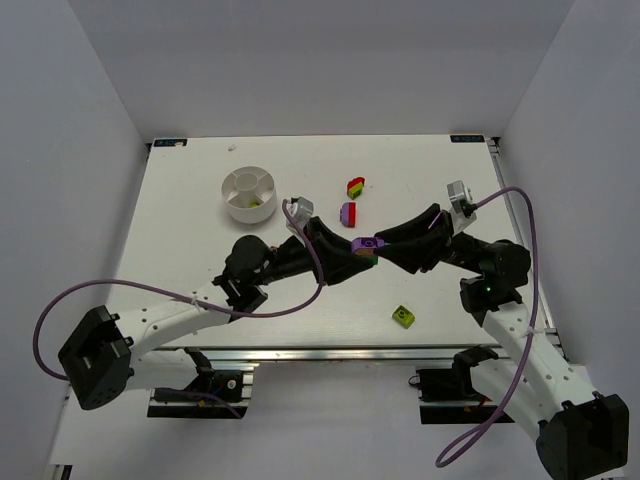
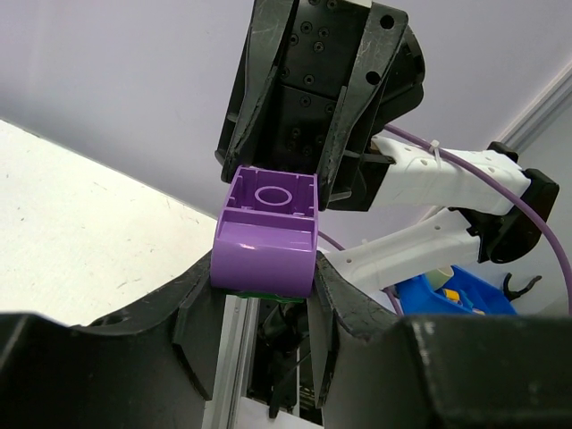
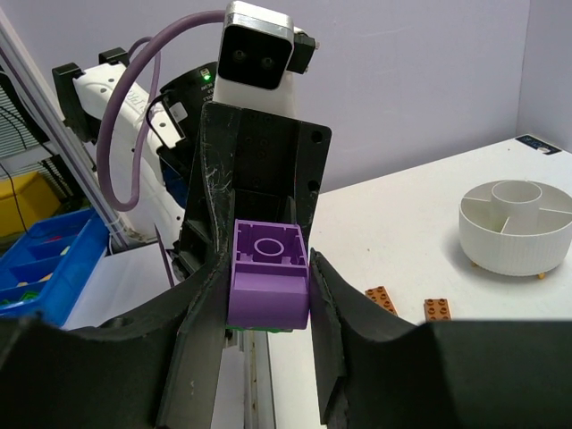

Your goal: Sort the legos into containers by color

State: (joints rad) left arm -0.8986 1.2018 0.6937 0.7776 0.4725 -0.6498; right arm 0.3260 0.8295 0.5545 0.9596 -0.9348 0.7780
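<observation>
Both grippers meet over the middle of the table on one stacked piece, a purple brick (image 1: 367, 243) with a green brick stuck to it. My left gripper (image 2: 266, 288) is shut on the purple brick (image 2: 266, 234), its hollow side facing the camera. My right gripper (image 3: 268, 290) is shut on the same purple brick (image 3: 268, 277) from the opposite side. On the table lie a purple-and-red piece (image 1: 348, 213), a red-yellow-green piece (image 1: 356, 186) and a lime-green block (image 1: 403, 316). Two orange plates (image 3: 382, 299) lie under the arms. The white divided dish (image 1: 240, 185) holds a lime-coloured piece.
The dish (image 3: 517, 234) stands at the back left of the table. A blue parts bin (image 3: 45, 259) sits beyond the table's near edge, behind the arm bases. Both arms cross the centre of the table.
</observation>
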